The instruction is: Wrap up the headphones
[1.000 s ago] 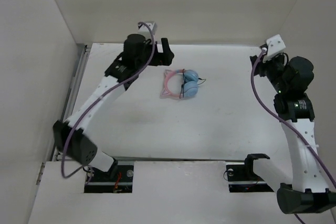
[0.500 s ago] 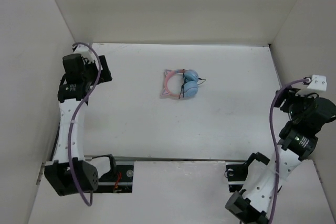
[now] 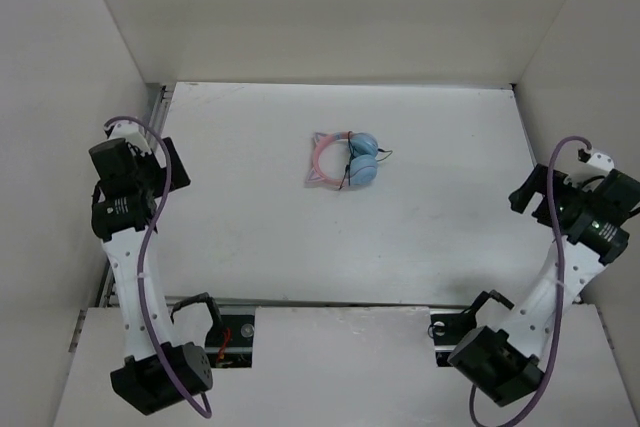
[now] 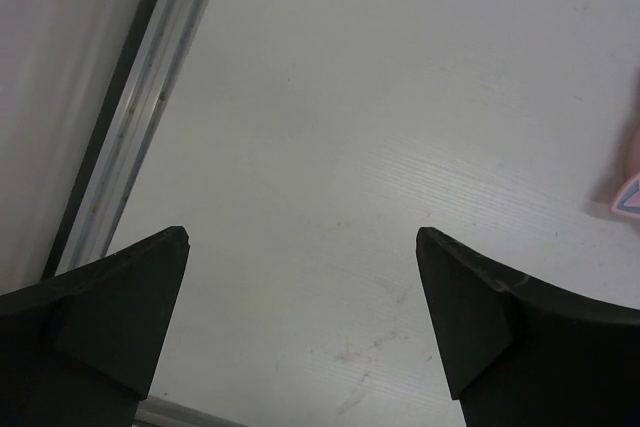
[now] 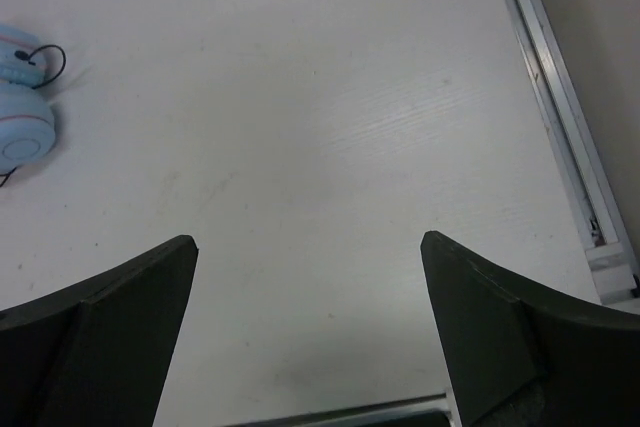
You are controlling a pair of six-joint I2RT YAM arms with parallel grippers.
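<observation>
- Task object: small over-ear headphones (image 3: 360, 169) with a pink cat-ear headband (image 3: 317, 159), two light blue round ear cups (image 5: 22, 132) and a thin black cable (image 5: 52, 55). They lie flat on the white worktop (image 3: 300, 247), towards its far middle and well apart from both arms.
- Cable: it shows only as short dark loops lying close against the cups. Whether it is already wound cannot be told from these views.
- Left hand (image 3: 178, 161): poised by the left edge of the worktop, with fingers spread wide and nothing between them. In the wrist view, only one pink ear tip of the headband enters at the right border.
- Right hand (image 3: 528, 203): poised by the right edge, likewise spread wide and holding nothing. In its wrist view the ear cups sit at the far left border.
- A metal rail (image 4: 130, 147) runs along each side of the worktop, just beside each hand.
- Containers: none is visible, so nothing is held in one.
- Risk 1: the headphones look light and the worktop smooth, so a one-sided touch would probably slide or spin them instead of gripping them.
- Risk 2: the cable is thin and lies against the cups. Fingers closing from a wide spread may catch a cup or miss the cable altogether.
- Risk 3: pulling the cable with the headband unpinned could drag the whole set along.
</observation>
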